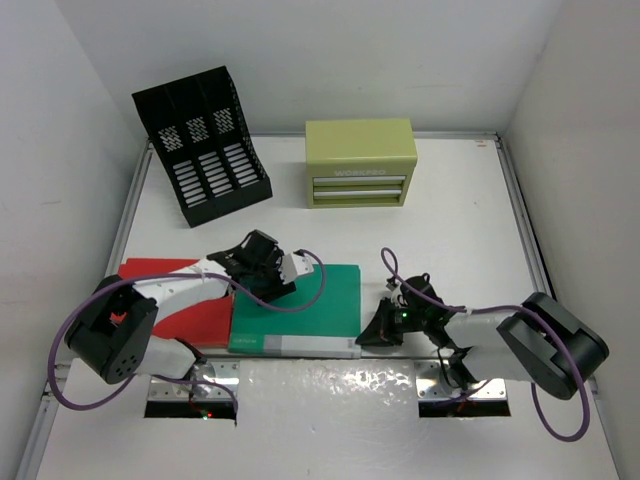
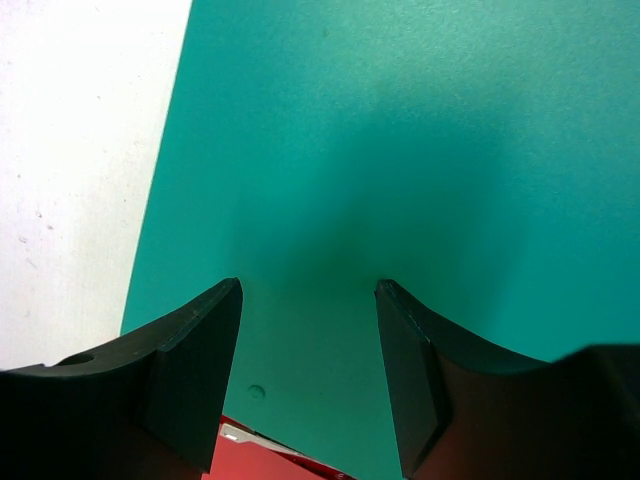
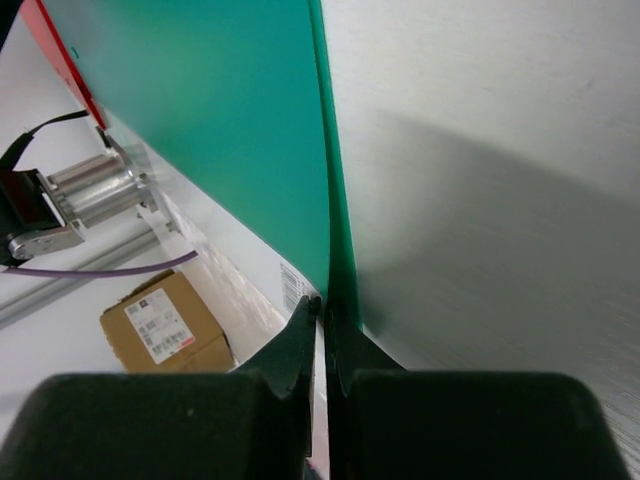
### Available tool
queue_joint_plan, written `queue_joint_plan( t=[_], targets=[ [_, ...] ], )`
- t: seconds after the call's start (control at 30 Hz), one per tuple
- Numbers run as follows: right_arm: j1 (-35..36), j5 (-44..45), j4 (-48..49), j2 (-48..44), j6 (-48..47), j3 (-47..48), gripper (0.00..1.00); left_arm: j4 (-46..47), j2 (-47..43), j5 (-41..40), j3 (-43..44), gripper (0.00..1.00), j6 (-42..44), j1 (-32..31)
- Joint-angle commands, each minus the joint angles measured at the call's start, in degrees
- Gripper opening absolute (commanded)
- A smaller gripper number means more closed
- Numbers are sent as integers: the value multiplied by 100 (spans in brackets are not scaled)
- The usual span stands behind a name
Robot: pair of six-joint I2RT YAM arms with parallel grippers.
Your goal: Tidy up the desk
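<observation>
A green folder (image 1: 320, 300) lies flat near the front of the white desk (image 1: 450, 230), partly overlapping a red folder (image 1: 180, 315) on its left. My left gripper (image 1: 285, 280) hovers over the green folder's left part. In the left wrist view it (image 2: 308, 290) stands open, with only the green cover (image 2: 400, 150) between the fingers and a strip of red folder (image 2: 250, 460) below. My right gripper (image 1: 366, 337) is at the folder's front right corner. In the right wrist view it (image 3: 323, 305) is shut on the thin edge of the green folder (image 3: 230, 120).
A black mesh file rack (image 1: 205, 150) stands at the back left. An olive-green drawer box (image 1: 360, 162) sits at the back middle. Grey rails (image 1: 525, 230) run along the desk's sides. A cardboard box (image 3: 165, 320) shows beyond the desk edge in the right wrist view.
</observation>
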Motion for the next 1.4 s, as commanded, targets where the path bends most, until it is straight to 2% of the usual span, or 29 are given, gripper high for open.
queue_joint_plan(
  t=[0.0,0.17,0.23,0.3,0.33,0.37,0.43,0.5,0.53,0.6,0.7,0.93,1.13,1.27,1.37],
  targets=[
    [20,-42,429,3,71,29,0,-54,-175,207,127,54,6,12],
    [-15,72,289,-470,282,335,0,-810,-779,251,681,54,163,-120],
    [-24,335,-429,-673,11,713,0,-1109,-1342,348,874,58,305,-155],
    [-32,511,-1018,-911,-183,933,0,-1372,-1694,690,1015,73,585,-199],
    [-76,625,-1065,-955,-157,1030,0,-1687,-1983,813,1120,95,821,-234],
    [-76,670,-1074,-999,-114,1048,0,-1838,-2073,997,1147,99,928,-348],
    [-94,749,-1056,-1043,45,1118,0,-2094,-2179,955,1069,100,973,-750],
    [-85,837,-1048,-1009,185,1180,0,-1981,-2110,474,745,100,738,-1147],
    [-85,898,-1047,-991,238,1206,0,-1902,-2065,1,630,100,666,-1610],
    [-85,960,-1039,-938,361,1294,0,-1787,-1978,-336,401,100,438,-2217],
    [-85,1118,-1214,-929,397,1540,0,-1646,-1994,-530,347,100,140,-2702],
    [-85,1443,-1750,-938,256,2033,0,-998,-1925,-803,-47,100,-221,-3169],
    [-68,1602,-1751,-999,484,1962,0,84,-1679,-1821,-591,100,-406,-3468],
    [-6,1759,-1847,-1052,520,2015,0,1006,-1450,-3005,-1023,100,-468,-3557],
    [38,1804,-1900,-1061,520,2050,0,1701,-1126,-3404,-1269,100,-460,-3565]
  ],
)
